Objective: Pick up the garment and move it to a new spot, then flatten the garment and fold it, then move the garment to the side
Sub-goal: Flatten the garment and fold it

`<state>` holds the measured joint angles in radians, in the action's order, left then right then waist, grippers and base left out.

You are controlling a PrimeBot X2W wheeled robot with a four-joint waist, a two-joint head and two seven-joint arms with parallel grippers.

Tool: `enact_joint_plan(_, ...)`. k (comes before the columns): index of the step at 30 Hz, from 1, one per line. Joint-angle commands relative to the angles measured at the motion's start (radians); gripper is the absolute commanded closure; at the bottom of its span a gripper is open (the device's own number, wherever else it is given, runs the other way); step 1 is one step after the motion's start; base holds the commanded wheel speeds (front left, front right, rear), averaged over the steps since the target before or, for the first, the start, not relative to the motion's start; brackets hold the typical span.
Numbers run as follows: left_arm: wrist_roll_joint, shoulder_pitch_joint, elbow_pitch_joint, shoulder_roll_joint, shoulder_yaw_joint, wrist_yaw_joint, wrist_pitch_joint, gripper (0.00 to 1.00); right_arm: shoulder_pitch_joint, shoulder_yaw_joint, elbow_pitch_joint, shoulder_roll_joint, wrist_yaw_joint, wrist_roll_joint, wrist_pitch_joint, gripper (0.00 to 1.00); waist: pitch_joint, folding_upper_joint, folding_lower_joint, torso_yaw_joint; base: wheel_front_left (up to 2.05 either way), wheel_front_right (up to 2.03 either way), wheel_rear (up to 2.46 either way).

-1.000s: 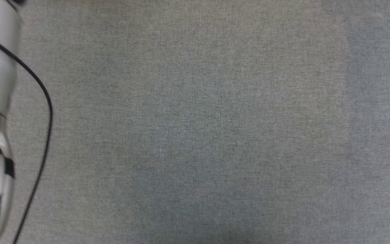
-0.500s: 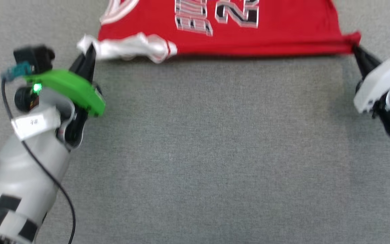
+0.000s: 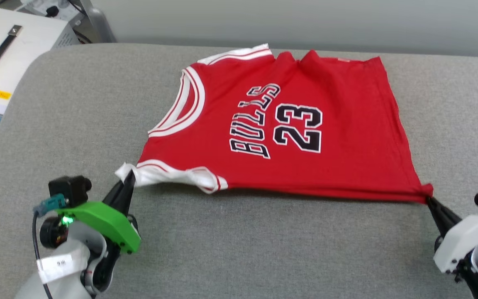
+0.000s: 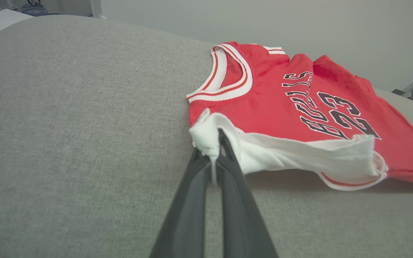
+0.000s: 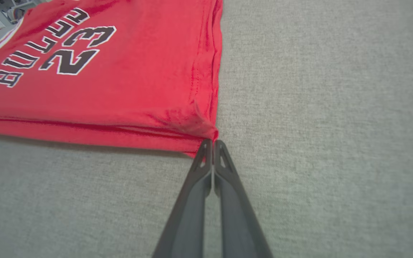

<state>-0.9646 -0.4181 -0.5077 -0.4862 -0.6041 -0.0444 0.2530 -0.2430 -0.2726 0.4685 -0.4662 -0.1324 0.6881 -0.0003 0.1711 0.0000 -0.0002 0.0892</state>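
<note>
- Garment (image 3: 288,124) is pinched at both near corners, one gripper on each
- Left gripper (image 3: 128,179): fingers pressed together on a bunched tip of the white sleeve (image 3: 172,176); in the left wrist view a strip of white cloth is squeezed between the two dark fingers (image 4: 192,200)
- Right gripper (image 3: 430,201): fingers clamped tight on the red hem corner; in the right wrist view the cloth puckers into a small knot right at the tips
- Green bracket (image 3: 102,218) sits on the left wrist, with a small green light lit beside it
- Near edge of the shirt runs almost straight and taut from one gripper to the other, with a dark shadow under it; whether it is clear of the surface, cannot tell
- The rest lies front up on the grey fabric surface (image 3: 77,104), neck opening toward the robot's left, hem toward its right
- Look: red body, red-white striped neck trim (image 3: 185,104), black white-outlined "BULLS" (image 3: 253,120) and "23" (image 3: 299,128) reading sideways
- Far edge is rumpled, with striped trim (image 3: 239,54) at its left end
- White equipment case (image 3: 10,45) with a dark handle stands beyond the surface's far left corner
</note>
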Motion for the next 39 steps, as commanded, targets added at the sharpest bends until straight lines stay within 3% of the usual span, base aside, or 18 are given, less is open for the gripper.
enact_joint_plan(1, 0.003, 0.051, 0.026, -0.024, 0.003, 0.025, -0.004, 1.0, 0.066, 0.044, -0.039, 0.015, 0.002, -0.019, 0.023, 1.0, -0.068, 0.0, 0.0002, 0.006, 0.0, 0.0, 0.0)
enact_joint_plan(6, -0.016, 0.207, 0.16, -0.06, -0.004, 0.108, -0.026, 1.0, 0.294, 0.22, -0.22, 0.134, 0.002, -0.102, 0.128, 1.0, -0.103, 0.0, 0.0002, -0.001, 0.0, 0.0, 0.0)
enact_joint_plan(12, -0.047, 0.371, 0.312, -0.108, 0.005, 0.208, -0.044, 1.0, 0.502, 0.361, -0.436, 0.283, 0.002, -0.216, 0.271, 1.0, -0.134, 0.0, 0.0002, -0.009, 0.0, 0.0, 0.0)
enact_joint_plan(18, -0.075, 0.495, 0.468, -0.149, 0.009, 0.294, -0.075, 1.0, 0.621, 0.421, -0.563, 0.356, 0.002, -0.259, 0.382, 1.0, -0.15, 0.0, 0.0002, -0.016, 0.0, 0.0, 0.0)
enact_joint_plan(22, -0.081, 0.522, 0.548, -0.177, 0.017, 0.326, -0.094, 1.0, 0.653, 0.443, -0.614, 0.375, 0.002, -0.269, 0.419, 1.0, -0.139, 0.0, 0.0002, -0.017, 0.0, 0.0, 0.0)
enact_joint_plan(28, -0.051, 0.453, 0.589, -0.202, 0.009, 0.319, -0.132, 1.0, 0.603, 0.442, -0.649, 0.371, 0.002, -0.291, 0.443, 1.0, -0.102, 0.0, 0.0002, -0.019, 0.0, 0.0, 0.0)
enact_joint_plan(39, 0.003, 0.177, 0.456, -0.152, -0.008, 0.195, -0.16, 1.0, 0.376, 0.425, -0.598, 0.303, 0.002, -0.302, 0.439, 1.0, 0.018, 0.0, 0.0002, -0.01, 0.0, 0.0, 0.0)
